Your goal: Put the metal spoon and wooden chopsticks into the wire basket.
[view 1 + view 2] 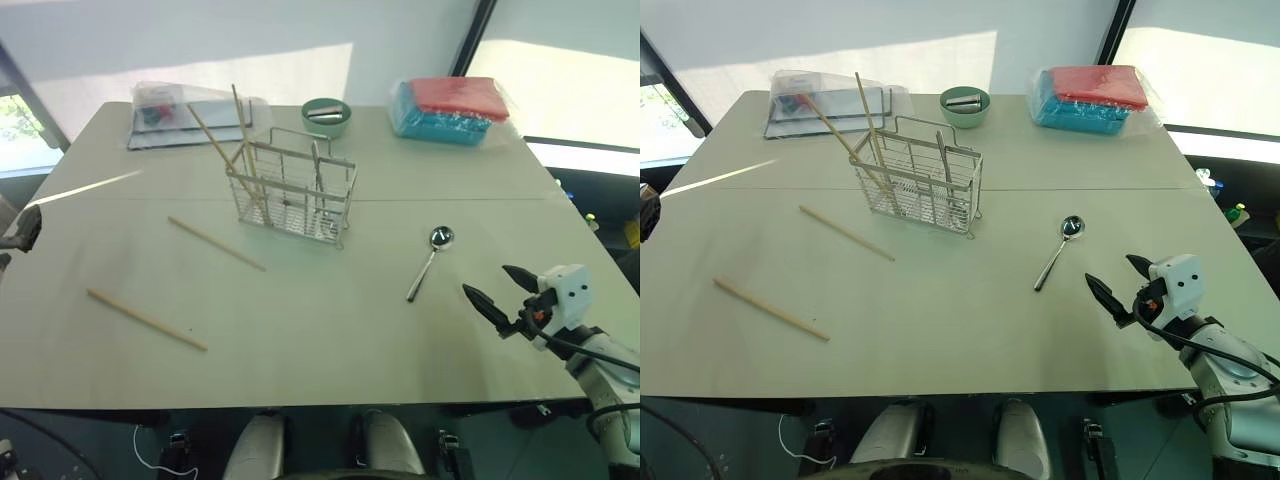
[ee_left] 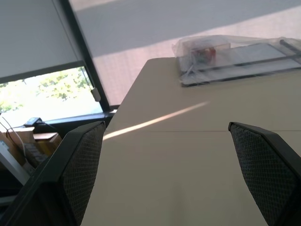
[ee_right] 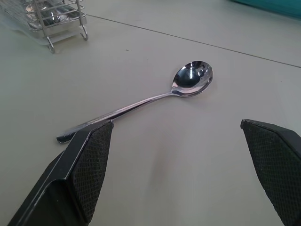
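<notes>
Two wooden chopsticks lay loose on a pale table point(image 1: 330, 340), one point(image 1: 216, 243) just left of the wire basket point(image 1: 294, 193) and the other point(image 1: 146, 319) nearer the table's front left edge. The two sticks lay well apart, both slanting the same way. More chopsticks stood inside the basket, leaning out over its top toward the left; one of them point(image 1: 214, 139) tilted steeply. The basket stood upright near the middle of the table. The metal spoon point(image 1: 430, 262) lay flat on the table to the right of the basket, its round bowl facing up and pointing toward the far side, its handle toward the near edge.

The right gripper point(image 1: 498, 289) hovered just beyond the spoon's handle on the right, its two black fingers spread wide and holding nothing. In its wrist view the spoon point(image 3: 155, 97) lay on the table ahead of the fingers. The left gripper point(image 2: 174, 183) was at the far left edge of the table, its fingers also wide apart and empty.

At the back of the table sat a small green bowl point(image 1: 326, 117), a clear plastic bag point(image 1: 190, 112) on the left, and a wrapped red and blue packet point(image 1: 452, 108) on the right.
</notes>
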